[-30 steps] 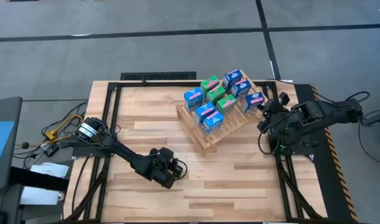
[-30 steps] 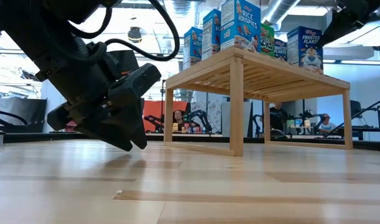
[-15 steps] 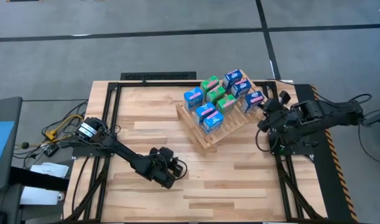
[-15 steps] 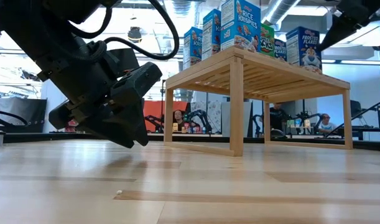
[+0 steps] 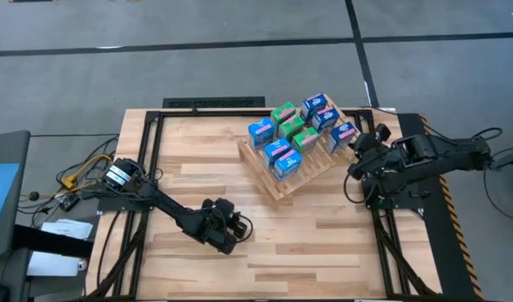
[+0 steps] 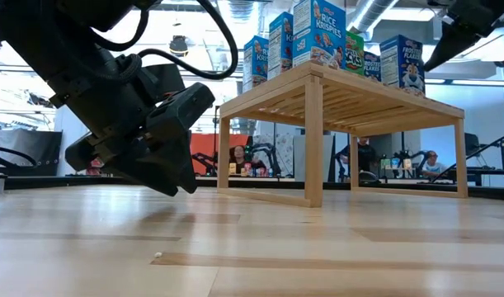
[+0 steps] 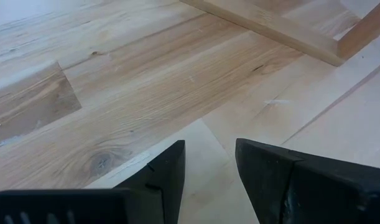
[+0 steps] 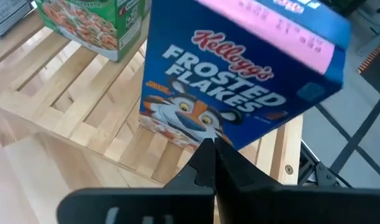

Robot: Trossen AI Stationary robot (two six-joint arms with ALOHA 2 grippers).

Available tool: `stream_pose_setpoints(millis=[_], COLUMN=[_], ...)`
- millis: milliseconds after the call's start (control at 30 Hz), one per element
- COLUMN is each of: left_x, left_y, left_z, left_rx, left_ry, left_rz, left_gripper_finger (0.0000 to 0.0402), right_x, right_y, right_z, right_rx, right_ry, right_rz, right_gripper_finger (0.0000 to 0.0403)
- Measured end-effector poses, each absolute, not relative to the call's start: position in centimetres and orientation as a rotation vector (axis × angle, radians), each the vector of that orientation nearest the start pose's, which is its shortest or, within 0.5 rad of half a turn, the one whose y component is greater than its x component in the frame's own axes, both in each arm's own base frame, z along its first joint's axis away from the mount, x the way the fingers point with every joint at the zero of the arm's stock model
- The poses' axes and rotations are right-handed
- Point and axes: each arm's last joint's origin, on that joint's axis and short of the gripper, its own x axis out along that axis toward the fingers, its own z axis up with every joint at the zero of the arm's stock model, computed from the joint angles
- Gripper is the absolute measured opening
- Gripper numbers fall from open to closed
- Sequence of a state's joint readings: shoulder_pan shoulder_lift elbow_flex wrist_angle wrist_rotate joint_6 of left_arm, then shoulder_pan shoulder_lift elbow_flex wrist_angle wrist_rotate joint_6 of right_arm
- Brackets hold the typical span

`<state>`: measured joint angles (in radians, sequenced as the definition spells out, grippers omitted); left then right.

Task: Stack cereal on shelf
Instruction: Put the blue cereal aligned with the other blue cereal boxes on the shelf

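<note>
Several small cereal boxes (image 5: 291, 138), blue and green, stand upright on the slatted light-wood shelf (image 5: 311, 174) toward the table's back, a little right of the middle. A blue Frosted Flakes box (image 8: 239, 81) stands on the shelf's right end (image 5: 342, 134). My right gripper (image 8: 213, 149) is shut, its tips right at that box's lower front, and it shows at the shelf's right side (image 5: 359, 148). My left gripper (image 7: 208, 168) stands open and empty just above the bare planks near the table's front middle (image 5: 229, 233). My right gripper's shut fingertips (image 8: 208, 163) sit right before the lower edge of the Frosted Flakes box's front face (image 8: 199, 140), coming slanting down from the table's right. Whether they touch the box I cannot tell. The box stands upright on the slats.
A green box (image 8: 93, 25) stands beside the blue one. Black frame rails (image 5: 151, 151) run along the table's edges and cables (image 5: 84, 172) lie off its left side. People sit in the room behind the shelf (image 6: 367, 157). Bare planks (image 5: 323, 239) lie in front of the shelf.
My right gripper has swung and rolled a little toward the Frosted Flakes box, staying shut. That box has turned a little; the other boxes and the shelf stand as before.
</note>
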<state>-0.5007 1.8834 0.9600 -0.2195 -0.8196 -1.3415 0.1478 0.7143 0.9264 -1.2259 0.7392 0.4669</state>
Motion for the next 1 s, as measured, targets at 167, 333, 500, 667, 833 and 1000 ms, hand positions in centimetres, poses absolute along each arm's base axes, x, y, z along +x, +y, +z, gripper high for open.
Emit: stream_pose_setpoints(millis=[167, 333, 500, 667, 833, 1000], left_x=[30.2, 30.3, 30.4, 30.5, 30.5, 30.5], left_y=[-14.1, -14.0, -13.7, -13.6, -13.6, -13.6], left_z=[11.6, 11.6, 11.6, 11.6, 11.6, 11.6], left_rx=[-0.527, -0.522, -0.526, -0.524, -0.524, -0.523], left_ry=[0.533, 0.533, 0.532, 0.531, 0.531, 0.531], left_rz=[0.774, 0.777, 0.786, 0.79, 0.79, 0.79], left_gripper_finger=[0.0131, 0.0131, 0.0131, 0.0131, 0.0131, 0.0131], right_x=[9.7, 10.0, 10.5, 11.0, 11.7, 12.1], right_y=[-0.5, -0.5, -0.4, -0.4, -0.6, -0.9], right_z=[31.1, 31.4, 31.4, 31.2, 30.9, 30.7], right_rx=[-0.022, -0.054, -0.088, -0.13, -0.181, -0.195], right_ry=[0.77, 0.745, 0.748, 0.782, 0.828, 0.851], right_rz=[-0.731, -0.715, -0.704, -0.696, -0.699, -0.717], right_gripper_finger=[0.0013, 0.0013, 0.0013, 0.0013, 0.0013, 0.0013])
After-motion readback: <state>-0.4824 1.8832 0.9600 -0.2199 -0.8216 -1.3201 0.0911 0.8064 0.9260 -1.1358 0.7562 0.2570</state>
